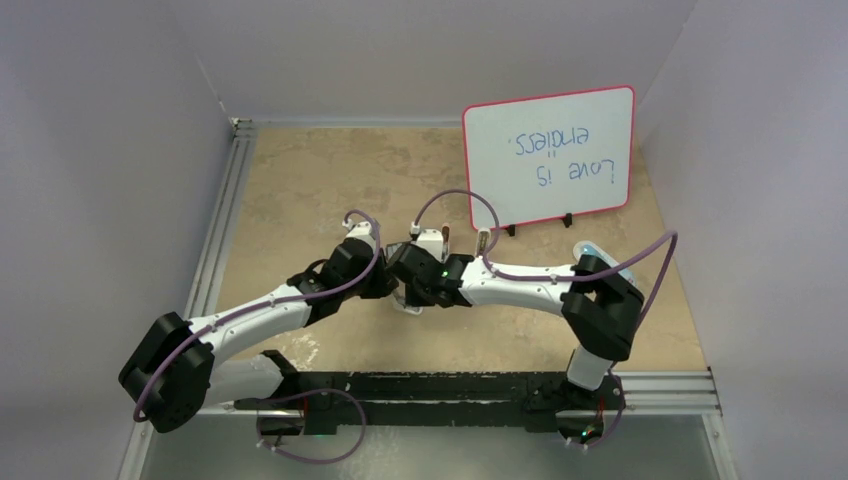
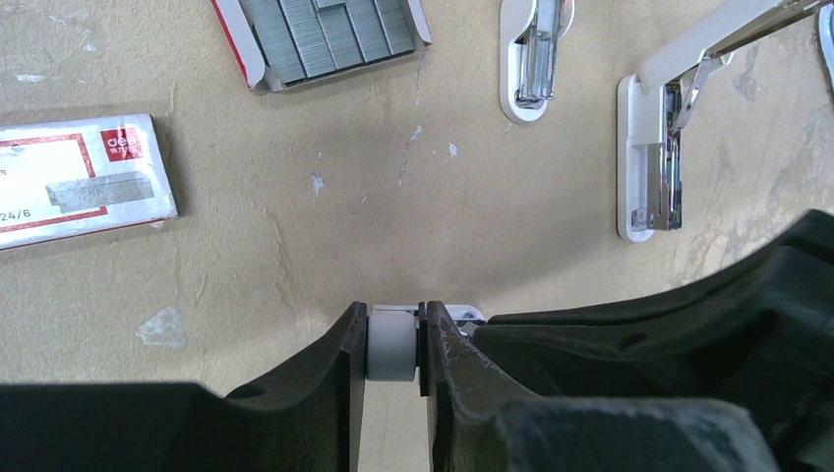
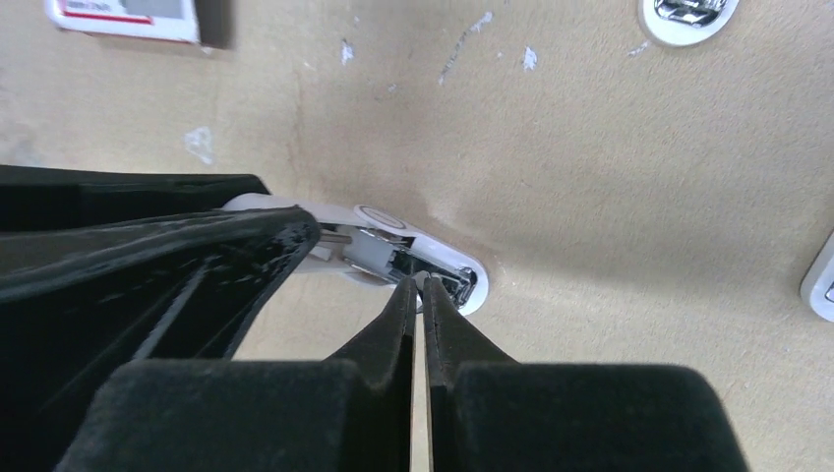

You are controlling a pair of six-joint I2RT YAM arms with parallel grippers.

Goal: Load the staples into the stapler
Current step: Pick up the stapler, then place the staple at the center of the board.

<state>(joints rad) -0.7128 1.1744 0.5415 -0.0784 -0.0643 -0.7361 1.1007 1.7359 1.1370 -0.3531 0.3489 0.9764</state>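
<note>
left end effector (image 2: 393, 339) clamps stapler (image 3: 379, 218); two other staplers (image 2: 532, 59) (image 2: 653, 147), one staples tray (image 2: 325, 34)

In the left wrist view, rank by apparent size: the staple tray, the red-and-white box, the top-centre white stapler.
1. Red-and-white box and staple tray: look alike, both cut by the frame, so unranked.
2. White stapler at top centre: clearly smallest.

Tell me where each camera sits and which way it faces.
Top external: above, behind the bases, looking down at the table, both arms showing.
Left wrist: facing down past the left end effector toward the staples.
Right wrist: facing down past the right end effector onto the white stapler.
Shared: both wrist views show the stapler and staple box.
</note>
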